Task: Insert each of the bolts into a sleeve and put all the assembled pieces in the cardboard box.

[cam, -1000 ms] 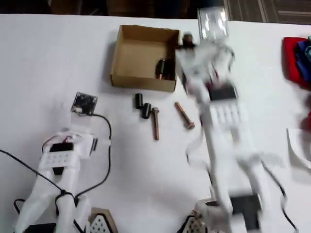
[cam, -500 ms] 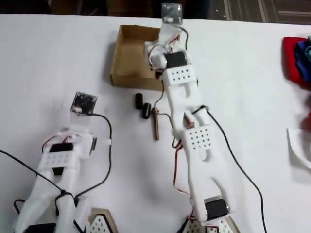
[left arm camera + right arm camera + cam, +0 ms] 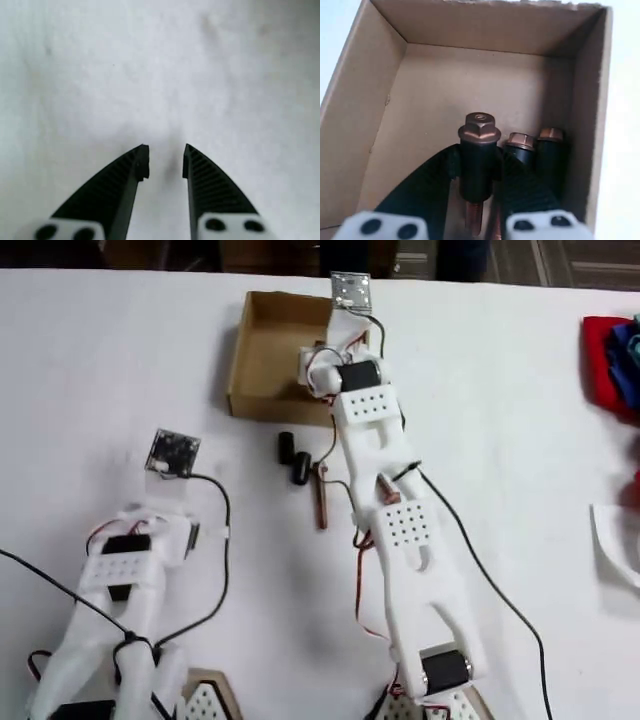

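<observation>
White printed shells are noted on left arm [image 3: 120, 585], 7 o'clock, and right arm [image 3: 405, 540], 5 o'clock. Hole-grid plates, black servos, black and red cables are seen. Black ribbed fingers [image 3: 120, 192] on white screw-holed mounts are fitted to left gripper [image 3: 165, 160] and right gripper [image 3: 480, 154].

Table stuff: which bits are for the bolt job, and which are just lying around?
For the job: cardboard box, sleeved bolt in the right claw, two finished pieces in the box, two loose bolts, two black sleeves.
Just lying around: red cloth, white object.
</observation>
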